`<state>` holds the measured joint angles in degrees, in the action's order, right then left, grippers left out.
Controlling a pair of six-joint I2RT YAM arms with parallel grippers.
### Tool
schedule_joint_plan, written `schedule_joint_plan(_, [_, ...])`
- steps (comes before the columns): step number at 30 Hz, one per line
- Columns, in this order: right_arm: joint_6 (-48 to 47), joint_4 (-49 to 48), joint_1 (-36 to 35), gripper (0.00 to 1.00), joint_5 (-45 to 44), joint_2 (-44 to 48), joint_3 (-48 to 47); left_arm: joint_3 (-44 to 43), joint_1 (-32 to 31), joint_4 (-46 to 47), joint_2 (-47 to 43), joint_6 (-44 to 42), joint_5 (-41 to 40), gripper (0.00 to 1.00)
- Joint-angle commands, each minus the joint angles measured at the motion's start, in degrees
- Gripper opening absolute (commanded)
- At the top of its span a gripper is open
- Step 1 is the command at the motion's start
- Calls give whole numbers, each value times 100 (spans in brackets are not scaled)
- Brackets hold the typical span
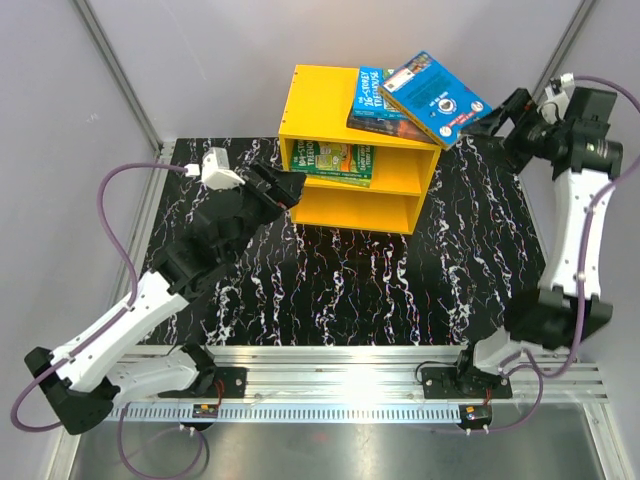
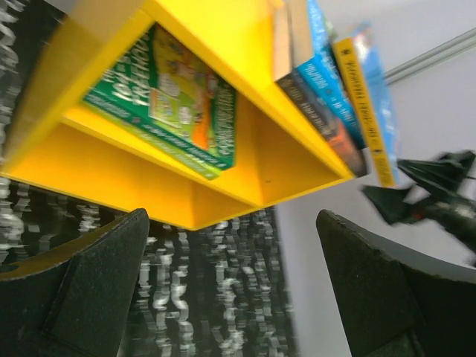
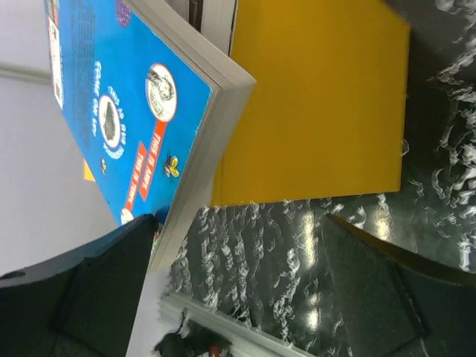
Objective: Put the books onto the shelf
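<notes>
The yellow shelf [image 1: 330, 95] stands at the back of the table. Two green books [image 1: 335, 160] lie flat in its upper compartment. On its flat top lies a stack of books [image 1: 375, 100]. The topmost, a bright blue book [image 1: 435, 97], is skewed and overhangs the shelf's right edge. My right gripper [image 1: 482, 122] is open just right of that overhanging corner. In the right wrist view the blue book [image 3: 126, 97] ends beside the left finger, not clamped between the jaws of the gripper [image 3: 238, 297]. My left gripper [image 1: 292, 190] hangs open and empty by the shelf's left front corner.
The shelf's lower compartment [image 1: 365, 208] shows no books. The black marbled tabletop [image 1: 350, 290] stretches in front of the shelf. Grey walls and a metal frame post [image 1: 120, 75] close in the back and sides. Purple cables [image 1: 120, 250] loop from both arms.
</notes>
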<state>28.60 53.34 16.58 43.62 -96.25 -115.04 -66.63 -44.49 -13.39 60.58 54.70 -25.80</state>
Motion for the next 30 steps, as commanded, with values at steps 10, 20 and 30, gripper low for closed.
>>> schedule_joint_plan(10, [435, -2503, 21, 100, -1399, 5280, 5093, 1213, 19, -489, -1381, -1672, -1093, 99])
schedule_joint_plan(20, [797, -2936, 12, 100, -898, 5872, 5660, 1715, 19, -656, -2103, -1717, -1454, 99])
schedule_joint_plan(30, [506, -1284, 12, 100, -3334, 3068, 5379, 2094, 19, 1522, -102, -2447, 2118, 99])
